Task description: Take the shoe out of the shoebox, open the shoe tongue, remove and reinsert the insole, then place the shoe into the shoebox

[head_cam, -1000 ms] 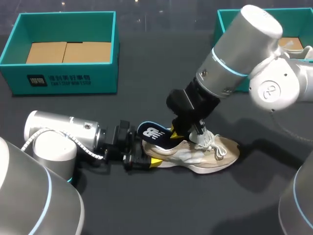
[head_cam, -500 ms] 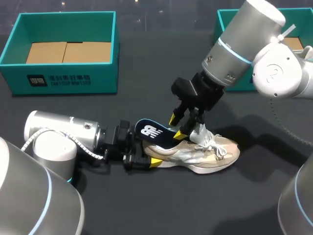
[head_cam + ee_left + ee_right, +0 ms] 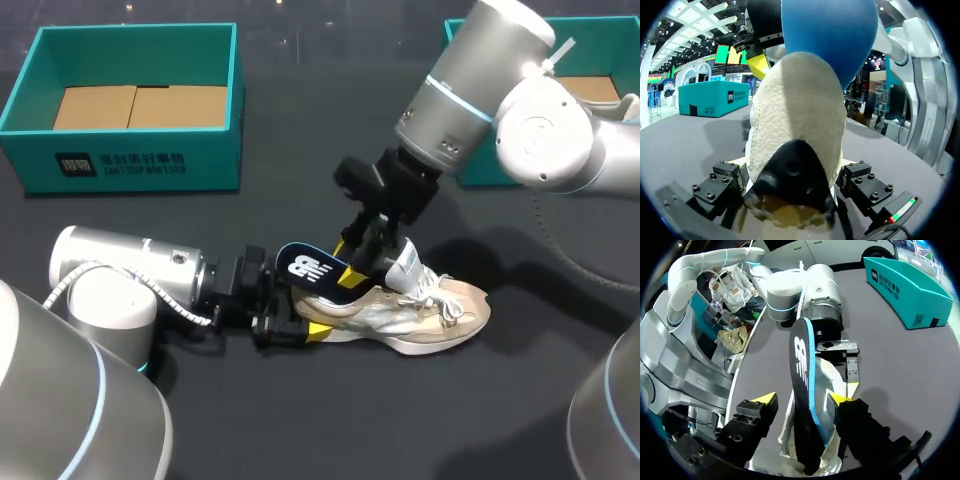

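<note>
The left gripper [image 3: 298, 320] is clamped on the heel of the shoe [image 3: 432, 318]. The insole [image 3: 804, 385] sticks up between the right gripper [image 3: 802, 400] fingers, which are apart.

The left arm [image 3: 110, 275] and right arm [image 3: 470, 85] are thick silver-white tubes ringed with thin light-blue bands. The left gripper [image 3: 792, 187] and right gripper [image 3: 802, 400] are black, screw-studded and yellow-tipped.

The shoe [image 3: 430, 318] lies on the table [image 3: 300, 420], left end effector [image 3: 302, 318] at its heel, shoeboxes [image 3: 130, 160] behind.
</note>
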